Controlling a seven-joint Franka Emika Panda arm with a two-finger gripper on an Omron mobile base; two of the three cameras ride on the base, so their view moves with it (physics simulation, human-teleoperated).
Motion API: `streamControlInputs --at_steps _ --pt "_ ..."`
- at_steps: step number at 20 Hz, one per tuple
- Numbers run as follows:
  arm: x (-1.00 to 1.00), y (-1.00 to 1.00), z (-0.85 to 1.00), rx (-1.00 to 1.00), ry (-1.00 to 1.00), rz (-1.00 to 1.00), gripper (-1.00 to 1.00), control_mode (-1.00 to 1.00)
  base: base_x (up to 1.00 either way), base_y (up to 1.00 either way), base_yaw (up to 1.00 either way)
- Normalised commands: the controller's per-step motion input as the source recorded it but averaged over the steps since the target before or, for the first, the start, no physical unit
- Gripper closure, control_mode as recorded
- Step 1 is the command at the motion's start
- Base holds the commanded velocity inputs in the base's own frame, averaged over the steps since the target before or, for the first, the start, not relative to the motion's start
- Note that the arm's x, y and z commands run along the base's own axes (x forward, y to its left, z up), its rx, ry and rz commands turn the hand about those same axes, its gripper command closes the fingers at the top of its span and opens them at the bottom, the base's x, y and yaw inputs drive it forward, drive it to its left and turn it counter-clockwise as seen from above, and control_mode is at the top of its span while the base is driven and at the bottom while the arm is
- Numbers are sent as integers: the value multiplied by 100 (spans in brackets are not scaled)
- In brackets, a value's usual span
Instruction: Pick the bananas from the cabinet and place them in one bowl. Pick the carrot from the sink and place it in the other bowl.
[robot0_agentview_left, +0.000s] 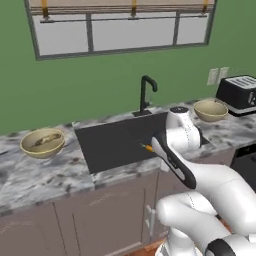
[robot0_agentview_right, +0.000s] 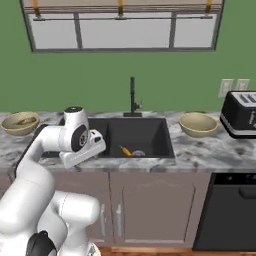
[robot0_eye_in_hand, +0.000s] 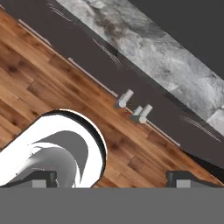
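Observation:
Two bananas (robot0_agentview_left: 45, 139) (robot0_agentview_right: 23, 120) lie in the left tan-yellow bowl (robot0_agentview_left: 30, 148) (robot0_agentview_right: 10, 128). The twin bowl (robot0_agentview_left: 210, 111) (robot0_agentview_right: 198, 124) stands empty right of the black sink (robot0_agentview_left: 112, 142) (robot0_agentview_right: 150, 135). A small orange carrot (robot0_agentview_left: 147, 148) (robot0_agentview_right: 126, 150) lies on the sink floor beside the silver drain. My gripper (robot0_eye_in_hand: 113, 178) is open with nothing between its fingertips. It points down over the wooden floor, in front of the counter edge and the sink. The cabinet is out of view.
A black gooseneck tap (robot0_agentview_left: 146, 92) (robot0_agentview_right: 132, 95) rises behind the sink. A black toaster (robot0_agentview_left: 239, 94) (robot0_agentview_right: 242, 114) stands at the far right of the marble counter (robot0_agentview_left: 40, 172) (robot0_agentview_right: 200, 152). Base cupboard doors with silver handles (robot0_eye_in_hand: 133, 106) are below, and a dark dishwasher front (robot0_agentview_right: 232, 210).

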Motion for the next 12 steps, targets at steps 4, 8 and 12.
streamControlInputs --at_steps 4,8,12 --pt "0 0 0 0 0 0 -100 100 56 -78 -2" --pt "0 0 0 0 0 0 -100 100 46 -73 -1" --pt "0 0 0 0 0 0 -100 100 7 -28 0"
